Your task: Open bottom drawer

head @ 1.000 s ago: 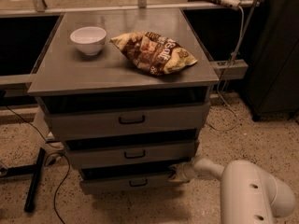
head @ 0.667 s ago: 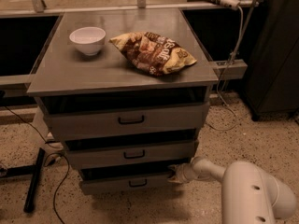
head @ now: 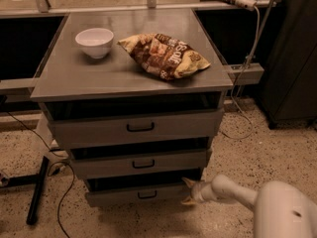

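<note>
The bottom drawer (head: 119, 196) is the lowest and narrowest grey front of the cabinet, with a small black loop handle (head: 146, 195) at its centre. A dark gap shows above its front. My gripper (head: 185, 191) reaches in from the lower right on a white arm (head: 233, 192). It sits at the drawer front's right end, well to the right of the handle. Its two tan fingers (head: 187, 183) are spread apart, one above the other, with nothing between them.
Two wider grey drawers (head: 138, 128) sit above. A white bowl (head: 94, 41) and a chip bag (head: 163, 53) lie on the cabinet top (head: 69, 78). A black stand leg (head: 37, 195) and cables lie on the speckled floor at left. A dark cabinet (head: 292, 68) stands at right.
The gripper and arm have moved slightly beside the bottom drawer's right end. The drawers have not visibly moved.
</note>
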Robot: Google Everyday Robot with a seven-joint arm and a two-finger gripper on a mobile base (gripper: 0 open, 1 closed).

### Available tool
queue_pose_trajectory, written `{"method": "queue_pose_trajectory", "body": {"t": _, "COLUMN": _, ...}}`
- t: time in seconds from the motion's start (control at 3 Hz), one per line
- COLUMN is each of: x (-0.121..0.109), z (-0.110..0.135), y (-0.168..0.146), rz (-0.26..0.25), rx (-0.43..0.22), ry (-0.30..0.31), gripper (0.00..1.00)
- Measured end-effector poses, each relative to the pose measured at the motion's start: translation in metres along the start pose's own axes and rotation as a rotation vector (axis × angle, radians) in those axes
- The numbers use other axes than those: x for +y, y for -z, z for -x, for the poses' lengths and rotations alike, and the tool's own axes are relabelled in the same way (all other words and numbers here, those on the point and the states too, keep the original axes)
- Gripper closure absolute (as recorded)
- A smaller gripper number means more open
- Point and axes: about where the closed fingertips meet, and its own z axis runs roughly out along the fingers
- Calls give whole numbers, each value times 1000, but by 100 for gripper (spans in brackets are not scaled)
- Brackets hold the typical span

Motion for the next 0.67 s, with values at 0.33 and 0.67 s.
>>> {"method": "queue_pose_trajectory", "body": {"t": 0.33, "x": 9, "z": 2, "y": 9, "rz": 2, "rx": -11, "ry": 2, "gripper": 73}}
{"method": "queue_pose_trajectory", "body": {"t": 0.67, "x": 26, "z": 13, "y": 18, "rz": 10, "rx": -47, "ry": 31, "gripper": 96}}
